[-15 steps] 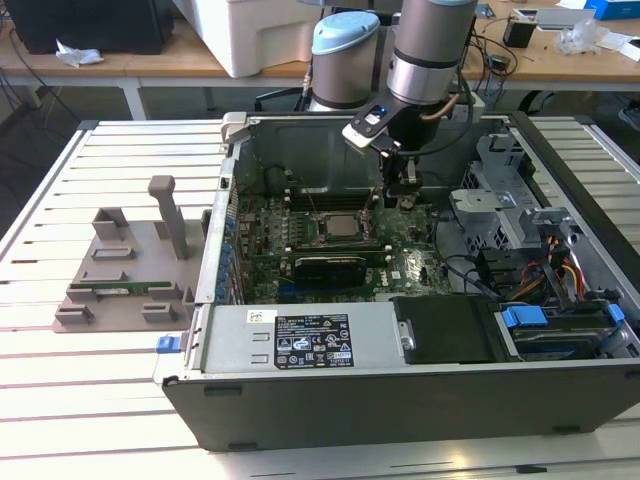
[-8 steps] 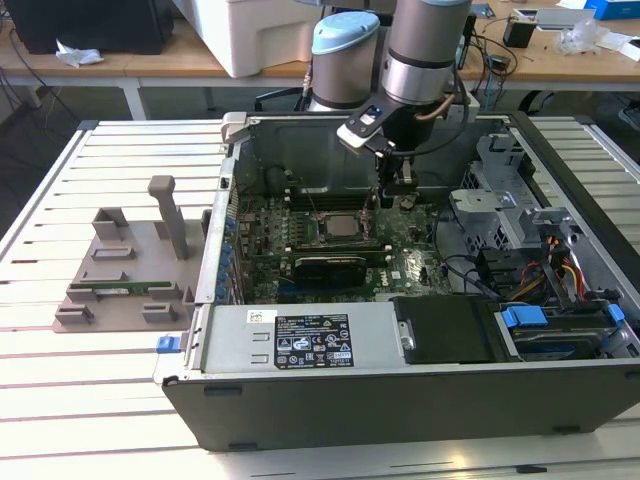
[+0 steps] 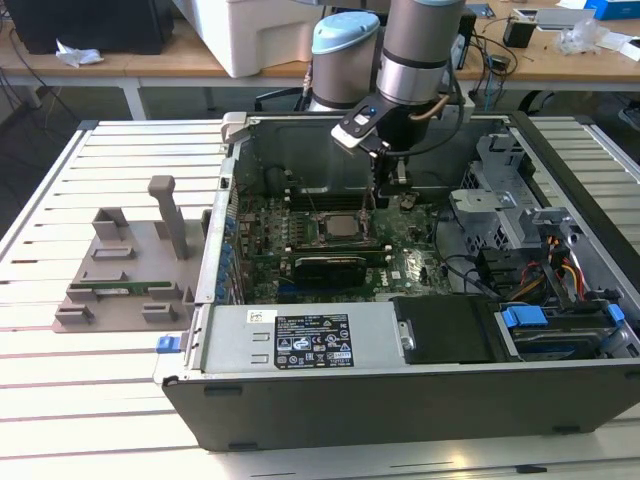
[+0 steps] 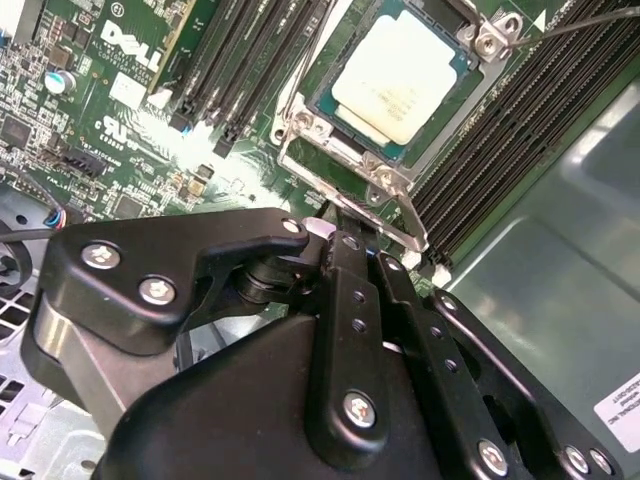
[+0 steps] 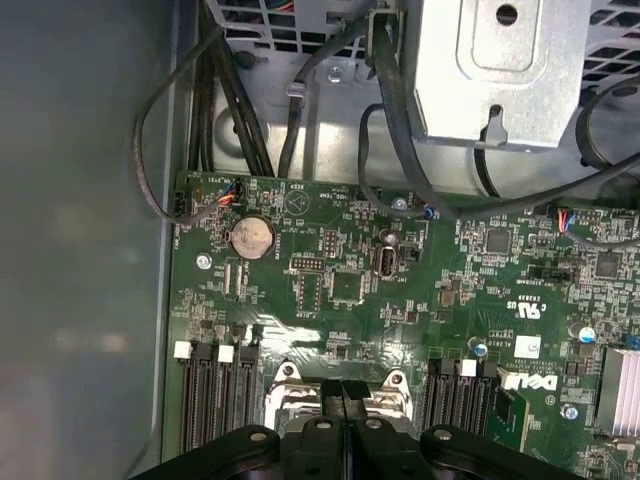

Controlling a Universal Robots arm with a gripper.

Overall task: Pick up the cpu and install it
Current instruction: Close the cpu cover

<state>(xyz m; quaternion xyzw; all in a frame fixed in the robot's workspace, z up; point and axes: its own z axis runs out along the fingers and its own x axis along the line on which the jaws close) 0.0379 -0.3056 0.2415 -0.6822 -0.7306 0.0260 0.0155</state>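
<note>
Closed and empty, the end effector (image 5: 342,392) hung just beside the socket frame (image 4: 300,125). The cpu (image 4: 400,75) sat inside it. It looked light, stiff, slick-topped and fragile, best gripped by opposite edges.

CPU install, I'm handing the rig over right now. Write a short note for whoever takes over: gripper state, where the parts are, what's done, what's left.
Gripper: shut and not holding the cpu. Its tips are low over the motherboard, right at the edge of the socket frame.
Cpu: lying flat in the socket with its silver top up, inside the open computer case.
Done: the cpu has been picked up and placed in the socket.
Left: these views do not show whether the socket frame is latched. Check that before calling it installed.
</note>
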